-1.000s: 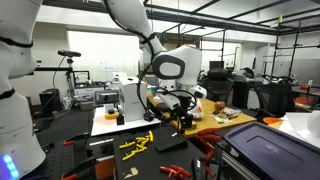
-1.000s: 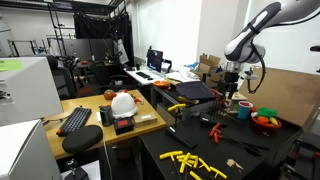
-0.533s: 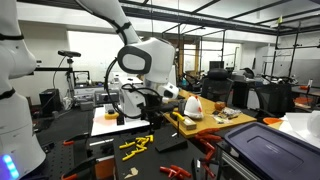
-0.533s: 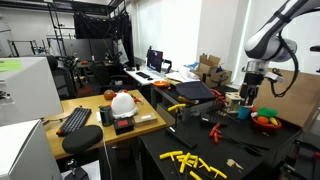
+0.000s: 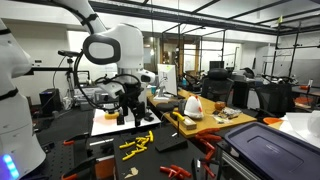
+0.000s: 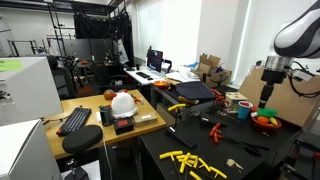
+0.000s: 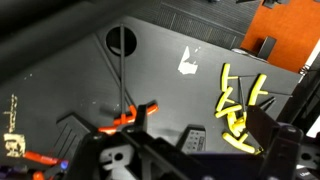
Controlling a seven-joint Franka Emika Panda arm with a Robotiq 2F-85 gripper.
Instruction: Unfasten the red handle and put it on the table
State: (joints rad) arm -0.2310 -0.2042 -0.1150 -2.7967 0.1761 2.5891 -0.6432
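My claw [image 7: 195, 160] is released. In the wrist view its dark fingers [image 7: 283, 148] stand wide apart at the bottom edge with nothing between them. In both exterior views the claw hangs above the table [image 7: 60, 70], gripping nothing. The table top is flat, matte black and faintly scuffed.

Reading the wrist view from left to right, a black round hole is in the table top, far ahead of the claw. A thin straight line runs from the hole back toward me; I cannot tell whether it is a rod or a cord.

At the near end of that line is the red handle [image 7: 130, 118]. It is a slim orange-red bar with dark ends, lying on the table just ahead of the claw, toward the finger on the left of the picture. The claw is not touching it.

A small grey block [image 7: 193, 140] sits just ahead of the gap between the fingers, and a torn white scrap [image 7: 187, 63] lies farther out.

Ahead of the other finger are the yellow handles of hex keys [image 7: 240, 100]. They are thick, rounded and bright, crossing one another in a loose scatter, apart from the red handle. An orange panel [image 7: 278, 22] fills the far corner.

In both exterior views a smooth white helmet [image 6: 123, 102] rests on a wooden bench, well apart from the claw.
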